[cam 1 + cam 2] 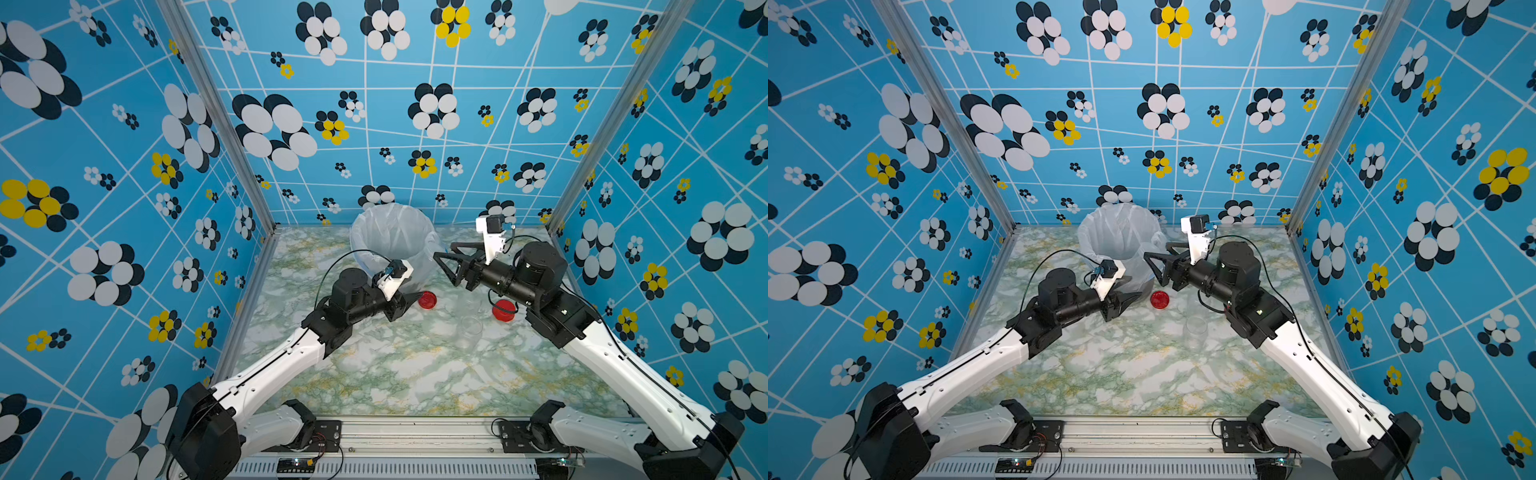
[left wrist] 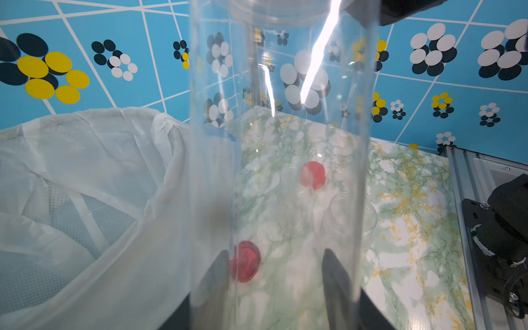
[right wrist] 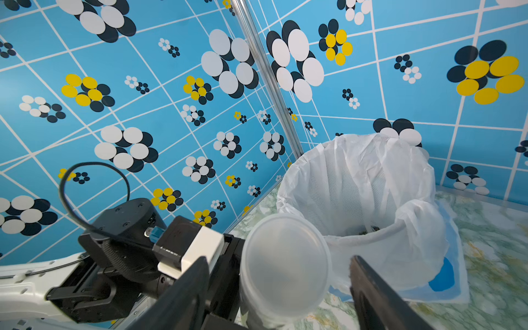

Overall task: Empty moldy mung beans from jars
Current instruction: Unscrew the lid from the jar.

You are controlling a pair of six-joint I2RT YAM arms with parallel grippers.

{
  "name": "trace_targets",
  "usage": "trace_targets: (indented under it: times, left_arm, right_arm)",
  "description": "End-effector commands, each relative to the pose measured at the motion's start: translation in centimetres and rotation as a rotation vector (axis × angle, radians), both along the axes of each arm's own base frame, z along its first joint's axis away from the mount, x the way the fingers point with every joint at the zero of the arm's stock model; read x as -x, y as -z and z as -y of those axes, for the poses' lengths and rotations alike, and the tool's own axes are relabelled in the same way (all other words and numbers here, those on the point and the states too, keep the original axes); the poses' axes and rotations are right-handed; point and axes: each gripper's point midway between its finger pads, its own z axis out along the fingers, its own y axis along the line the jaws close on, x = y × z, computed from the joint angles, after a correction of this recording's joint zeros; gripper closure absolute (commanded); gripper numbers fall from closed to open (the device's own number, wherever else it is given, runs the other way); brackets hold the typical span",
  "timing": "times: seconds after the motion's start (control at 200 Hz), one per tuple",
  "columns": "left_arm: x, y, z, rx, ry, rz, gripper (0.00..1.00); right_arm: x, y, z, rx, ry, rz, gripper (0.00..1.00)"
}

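The slim jar point(image 2: 280, 171) is squeezed in your left claw point(image 2: 275, 253), tilted upside down beside the bagged bucket point(image 3: 357, 171). It looks empty, so light; clear, hard, likely slippery. Your right claw point(image 3: 278, 258) stands open around its whitish base point(image 3: 285, 268), not touching. Grip the base end.

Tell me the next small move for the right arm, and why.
Probably close the right gripper on the whitish jar base. Its fingers stand open either side of the base of the slim jar that the left gripper holds beside the bucket.
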Motion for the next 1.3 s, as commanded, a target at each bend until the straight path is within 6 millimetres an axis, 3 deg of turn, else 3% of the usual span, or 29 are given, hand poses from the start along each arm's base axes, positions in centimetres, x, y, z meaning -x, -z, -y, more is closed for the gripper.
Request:
trace_targets:
  times: [0.0,0.325,0.485,0.68,0.785,1.054,1.294]
  left_arm:
    - [-0.3,-1.8,0.4,0.013,-0.002,0.048,0.56]
    - [0.1,-1.6,0.5,0.007,0.008,0.045,0.56]
    - [0.1,-1.4,0.4,-0.006,0.013,0.040,0.56]
    - [0.2,-0.9,0.1,0.010,0.027,0.030,0.56]
    - [-0.2,-0.9,-1.0,0.090,0.059,-0.031,0.56]
    - [-0.2,-1.4,-2.1,0.174,0.150,-0.050,0.55]
    - [1.5,-3.3,-1.9,0.250,0.402,-0.098,0.54]
  right_arm:
    - [-0.4,-0.6,0.0,-0.043,0.016,-0.010,0.20]
    - [-1.5,0.8,-0.7,-0.026,0.027,-0.075,0.24]
    - [-1.4,0.5,-0.7,-0.040,0.022,-0.061,0.40]
    - [-1.1,0.6,-0.6,-0.026,0.013,-0.037,0.46]
    - [-1.0,0.8,-0.6,-0.008,0.007,-0.033,0.47]
    - [2.4,-0.9,-1.3,0.018,-0.163,0.104,0.52]
    - [5.5,-1.5,-1.6,0.072,-0.300,0.224,0.52]
